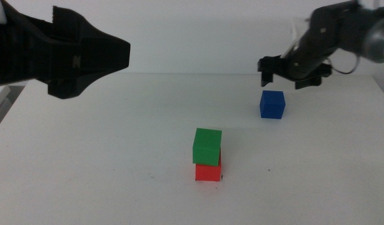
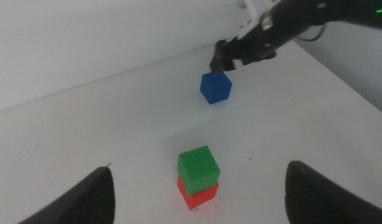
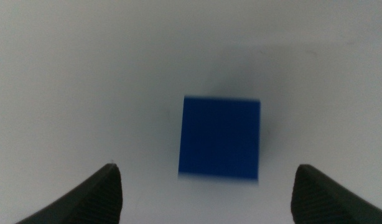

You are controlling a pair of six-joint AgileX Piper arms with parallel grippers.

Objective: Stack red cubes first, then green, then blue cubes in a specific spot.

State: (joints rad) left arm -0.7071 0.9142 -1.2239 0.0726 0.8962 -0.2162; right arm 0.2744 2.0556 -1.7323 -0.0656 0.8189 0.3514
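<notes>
The green cube sits on the red cube near the table's middle; the stack also shows in the left wrist view, green over red. The marked spot is hidden under the stack. The blue cube rests alone on the table at the right rear; it also shows in the left wrist view and the right wrist view. My right gripper hovers open some way above the blue cube, its jaws still clear of it. My left gripper is open and empty, raised at the left.
The white table has bare room at the front left and front right. A tiny dark speck lies right of the stack. The table's far edge meets a white wall.
</notes>
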